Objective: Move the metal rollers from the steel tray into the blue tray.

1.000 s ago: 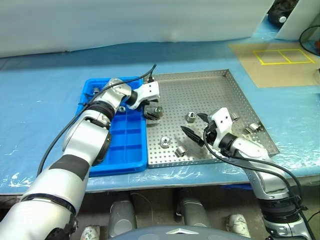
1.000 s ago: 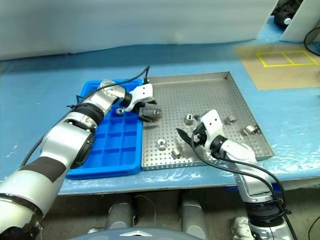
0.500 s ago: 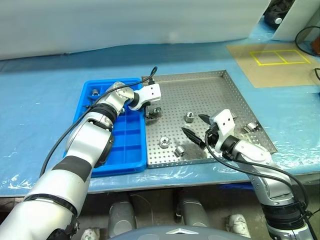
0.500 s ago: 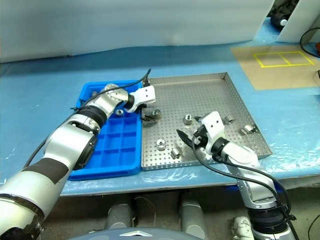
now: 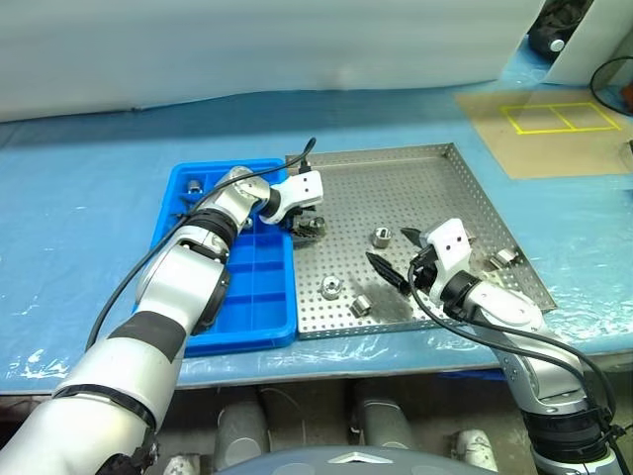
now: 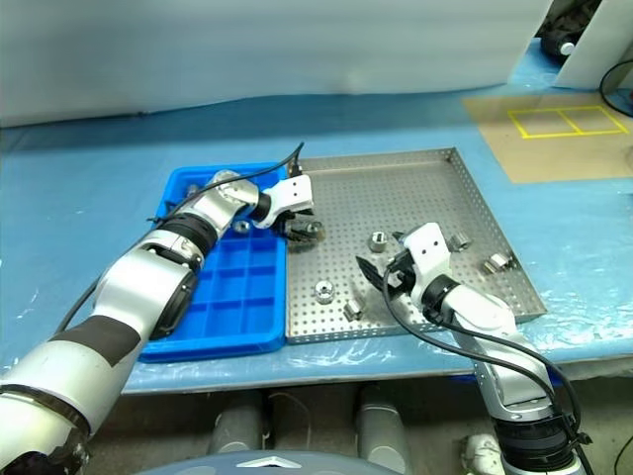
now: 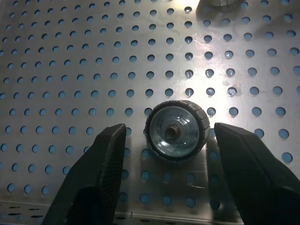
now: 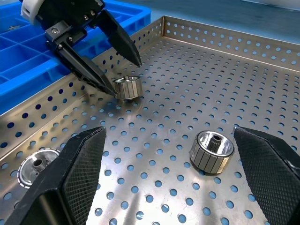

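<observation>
On the near edge of the steel tray [image 5: 435, 188]: two metal rollers lie close together, one upright [image 5: 332, 287] and one on its side [image 5: 362, 303], both untouched.
Right gripper [image 5: 394, 258]: hovers low over the tray's near-right part with its two black fingers spread wide and nothing between them; a roller [image 8: 212, 151] sits ahead of it in the right wrist view.
Right side of the steel tray: a tipped roller [image 5: 504, 257] rests near the right rim, and another seems to sit just behind the right gripper's white housing, though it is largely hidden.
Middle of the steel tray: one roller [image 5: 380, 237] stands alone.
Left gripper [image 5: 309, 226]: reaches over the rim between the two trays, fingers set either side of a roller [image 7: 177, 131] that rests on the perforated sheet; the jaws are partly open, with a gap on each side, so nothing is gripped yet.
Blue tray [image 5: 267, 327]: touching the steel tray's left rim; at least one roller [image 5: 194, 185] lies in a far-left compartment, another may sit under the left arm.
Progress: judged early, with a couple placed and about six left on the steel tray.
Step in hand: closing on the roller nearest the blue tray.
</observation>
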### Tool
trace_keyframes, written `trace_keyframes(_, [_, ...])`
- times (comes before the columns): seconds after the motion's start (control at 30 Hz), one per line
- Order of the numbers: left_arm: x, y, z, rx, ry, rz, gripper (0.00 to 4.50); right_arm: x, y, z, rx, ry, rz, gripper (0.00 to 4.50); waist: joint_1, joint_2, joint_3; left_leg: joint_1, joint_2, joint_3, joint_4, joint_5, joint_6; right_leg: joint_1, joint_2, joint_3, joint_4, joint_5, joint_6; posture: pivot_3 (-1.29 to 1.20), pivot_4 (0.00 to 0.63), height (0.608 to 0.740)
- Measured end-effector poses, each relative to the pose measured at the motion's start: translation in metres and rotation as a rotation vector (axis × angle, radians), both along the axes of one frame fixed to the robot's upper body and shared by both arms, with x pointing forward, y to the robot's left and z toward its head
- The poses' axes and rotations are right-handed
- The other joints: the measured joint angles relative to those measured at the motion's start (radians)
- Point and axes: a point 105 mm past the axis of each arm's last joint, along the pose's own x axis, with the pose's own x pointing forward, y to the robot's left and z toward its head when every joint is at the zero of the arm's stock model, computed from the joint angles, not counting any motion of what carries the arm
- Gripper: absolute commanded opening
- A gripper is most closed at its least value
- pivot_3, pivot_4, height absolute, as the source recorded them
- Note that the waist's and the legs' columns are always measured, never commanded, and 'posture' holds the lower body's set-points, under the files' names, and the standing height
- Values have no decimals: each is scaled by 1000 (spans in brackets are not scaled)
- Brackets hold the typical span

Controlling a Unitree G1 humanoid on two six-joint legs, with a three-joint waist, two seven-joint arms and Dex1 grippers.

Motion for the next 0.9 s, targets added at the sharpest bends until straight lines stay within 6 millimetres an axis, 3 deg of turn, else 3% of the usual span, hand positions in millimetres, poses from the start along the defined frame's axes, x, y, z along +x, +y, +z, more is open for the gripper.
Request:
trace_keyframes(0.47, [-16,-4,0,3,101,-127,3302,1,-3,-1,-8,-3,-26,4500,-3,0,0,-3,-3,3,-1,-4,6,1,-4,0,-6,-2,3,-507,150,740])
trace_keyframes(0.9, [1,-13,13,-74,-14,-14,3302,1,-1,-1,-2,-7,-29,4500,-3,-1,1,-4,-5,3,1,-4,6,2,-5,1,-7,-6,10,-520,150,740])
